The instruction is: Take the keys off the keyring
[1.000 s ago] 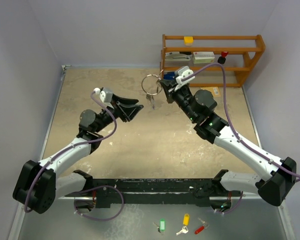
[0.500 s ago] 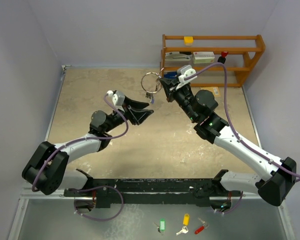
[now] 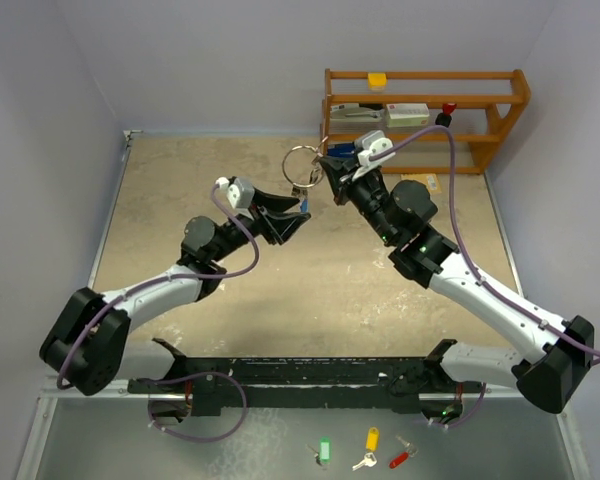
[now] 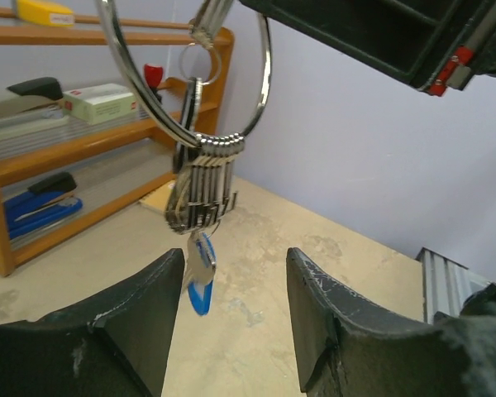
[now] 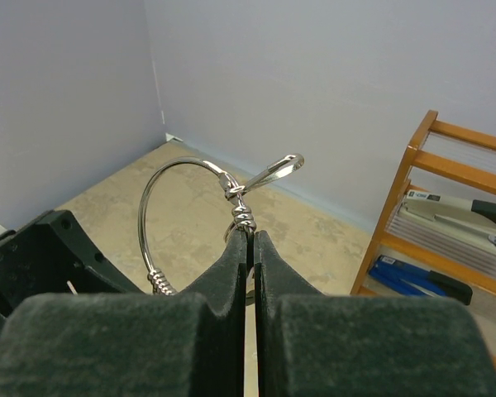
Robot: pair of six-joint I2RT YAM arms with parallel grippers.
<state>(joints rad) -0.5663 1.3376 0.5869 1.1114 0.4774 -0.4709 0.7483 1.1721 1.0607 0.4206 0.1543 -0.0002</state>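
My right gripper (image 3: pixel 324 164) is shut on the keyring (image 3: pixel 284 163) and holds it in the air in front of the shelf. The right wrist view shows the jaws (image 5: pixel 250 236) pinching the ring's twisted joint, with the silver wire arc (image 5: pixel 159 179) rising left. The keys (image 3: pixel 299 187) hang in a bunch from the ring's bottom. In the left wrist view the ring (image 4: pixel 129 76) fills the top, with the silver keys (image 4: pixel 200 194) below it and a blue-headed key (image 4: pixel 201 279) lowest. My left gripper (image 3: pixel 297 212) is open just under the keys, the blue-headed key hanging by its left finger (image 4: pixel 140 306). A black-headed key is not clear.
A wooden shelf (image 3: pixel 425 110) with staplers and small boxes stands at the back right, close behind the right gripper. Green, yellow and red tagged keys (image 3: pixel 365 450) lie on the near ledge below the arm bases. Walls close the table on the left, back and right.
My left gripper has moved right towards the hanging keys, and now sits just below them. The right gripper and the ring have hardly moved.
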